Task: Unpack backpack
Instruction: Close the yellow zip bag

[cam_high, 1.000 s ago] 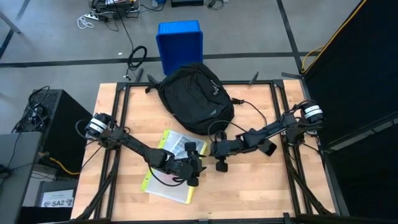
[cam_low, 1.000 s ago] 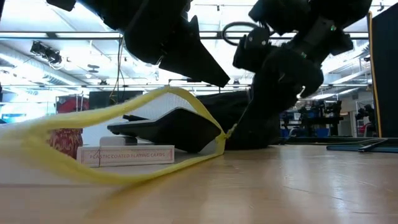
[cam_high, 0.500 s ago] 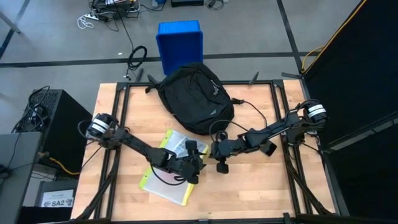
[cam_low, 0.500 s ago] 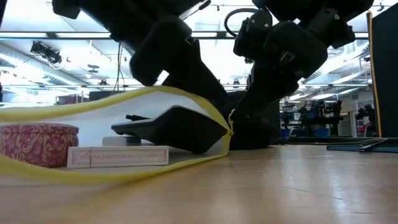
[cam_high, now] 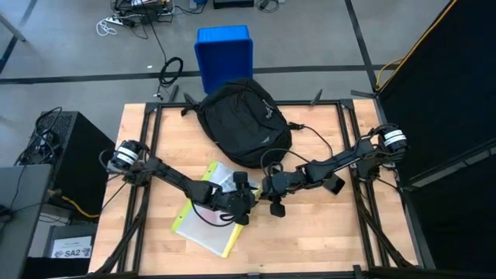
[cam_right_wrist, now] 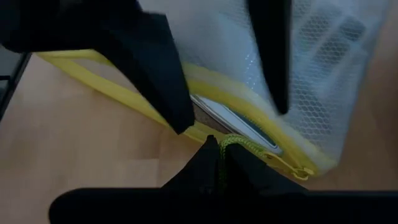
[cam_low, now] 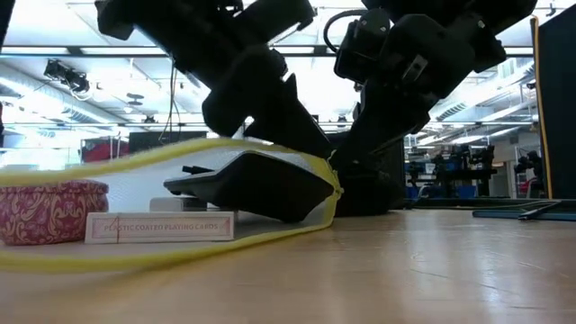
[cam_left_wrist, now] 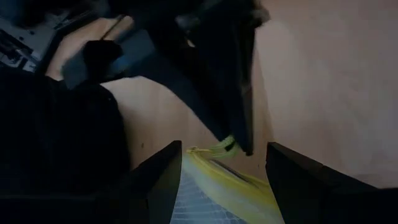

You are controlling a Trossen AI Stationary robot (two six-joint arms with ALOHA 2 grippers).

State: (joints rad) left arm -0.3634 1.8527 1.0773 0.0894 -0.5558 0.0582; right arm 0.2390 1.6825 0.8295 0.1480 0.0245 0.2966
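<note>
Two grippers meet at one corner of a yellow-edged mesh pouch point(cam_high: 203, 221): the right gripper point(cam_right_wrist: 217, 163) is clenched on the pouch's green zipper cord point(cam_right_wrist: 239, 143), and the left gripper point(cam_left_wrist: 217, 165) stands spread just over the same corner. Pouch contents: a card box point(cam_low: 160, 227), a patterned tin point(cam_low: 49, 211) and a dark flat device point(cam_low: 256, 184). Behind both grippers the backpack point(cam_high: 242, 122) lies well apart, nearer the right arm.
</note>
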